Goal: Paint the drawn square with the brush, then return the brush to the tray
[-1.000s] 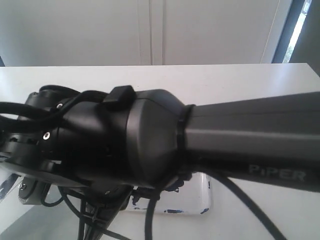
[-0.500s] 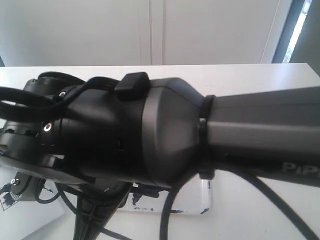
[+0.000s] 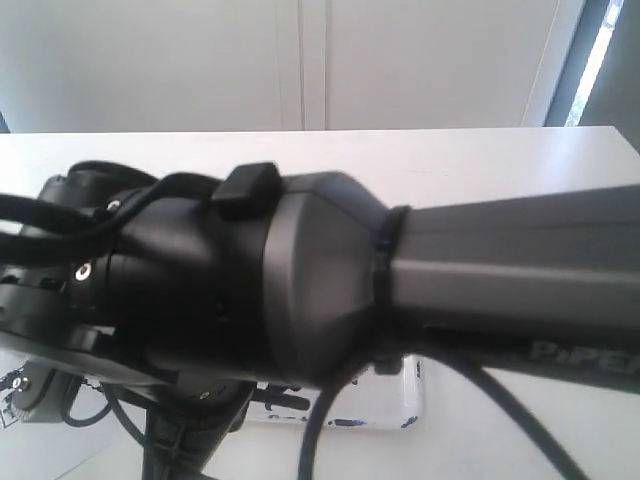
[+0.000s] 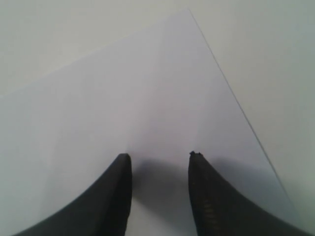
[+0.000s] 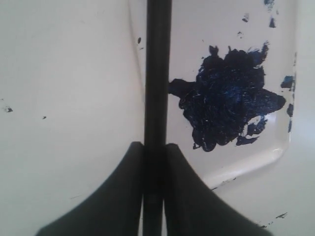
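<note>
Black brush (image 5: 158,73) pinched in right gripper (image 5: 154,152); handle runs over tray (image 5: 256,158), beside dark blue paint blotch (image 5: 226,101).

One brush (image 5: 157,73), one tray (image 5: 258,160), one paint blotch (image 5: 229,98), one paper sheet (image 4: 147,98), one left end effector (image 4: 160,155), one right end effector (image 5: 155,145).

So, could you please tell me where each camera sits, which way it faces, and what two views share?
Exterior: off the arms, close behind a frame-filling dark arm, facing across the white table; a tray corner shows below.
Left wrist: on the left arm, looking down past the open left gripper at white paper.
Right wrist: on the right arm, looking down past the right gripper, shut on the brush, at the tray.
Shared: exterior and right wrist both show the tray.
</note>
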Controlling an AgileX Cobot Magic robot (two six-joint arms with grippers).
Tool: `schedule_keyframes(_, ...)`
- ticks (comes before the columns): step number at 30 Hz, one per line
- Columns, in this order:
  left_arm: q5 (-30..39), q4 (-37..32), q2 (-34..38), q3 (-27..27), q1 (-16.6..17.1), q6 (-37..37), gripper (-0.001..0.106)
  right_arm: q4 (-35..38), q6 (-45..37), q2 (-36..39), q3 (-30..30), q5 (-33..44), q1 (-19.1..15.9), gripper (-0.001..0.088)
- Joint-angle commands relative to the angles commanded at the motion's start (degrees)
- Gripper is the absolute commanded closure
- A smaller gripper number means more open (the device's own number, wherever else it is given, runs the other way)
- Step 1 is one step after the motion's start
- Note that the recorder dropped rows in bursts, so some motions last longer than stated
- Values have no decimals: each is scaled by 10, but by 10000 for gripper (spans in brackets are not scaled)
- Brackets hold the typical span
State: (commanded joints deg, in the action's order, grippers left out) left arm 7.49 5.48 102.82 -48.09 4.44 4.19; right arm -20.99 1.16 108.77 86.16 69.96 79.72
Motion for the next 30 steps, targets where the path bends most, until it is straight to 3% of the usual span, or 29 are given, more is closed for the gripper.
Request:
schedule_keyframes(6, -1, 0, 0, 0, 0, -1, 613, 10, -12, 4, 29, 0, 3, 868)
schedule_keyframes(13, 0, 0, 0, 0, 0, -2, 613, 83, -61, -11, 82, 0, 3, 868)
schedule_keyframes(21, 7, 0, 0, 0, 0, -2, 613, 104, -58, 14, 84, 0, -32, 868)
schedule_keyframes(30, 7, 0, 0, 0, 0, -2, 613, 107, -59, 64, 84, 0, -32, 868)
